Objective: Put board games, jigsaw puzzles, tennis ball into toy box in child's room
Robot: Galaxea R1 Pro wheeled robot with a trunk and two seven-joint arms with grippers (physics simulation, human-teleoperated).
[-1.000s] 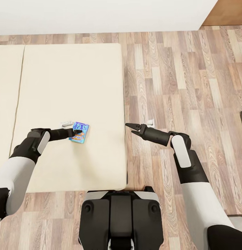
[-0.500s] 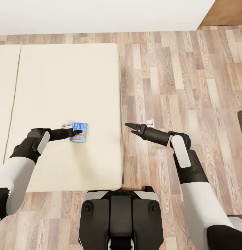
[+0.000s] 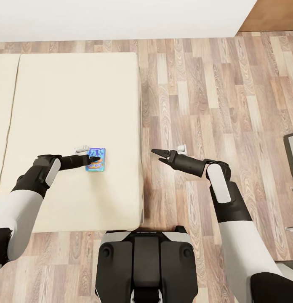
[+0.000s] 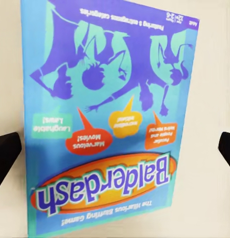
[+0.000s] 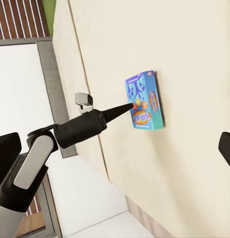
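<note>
Left wrist view shows the blue "Balderdash" board game (image 4: pixel 107 119) flat on the beige bed (image 3: pixel 75 105), between the left gripper's (image 3: pixel 96 160) spread fingers, sliding along with them. The right gripper (image 3: pixel 158 154) hangs open over the floor.

Head looks down; both wrists share the blue game box (image 3: pixel 96 160).

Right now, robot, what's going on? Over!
Left gripper open, over blue game box on bed. Right gripper open, empty, above floor. Nothing in the way.
</note>
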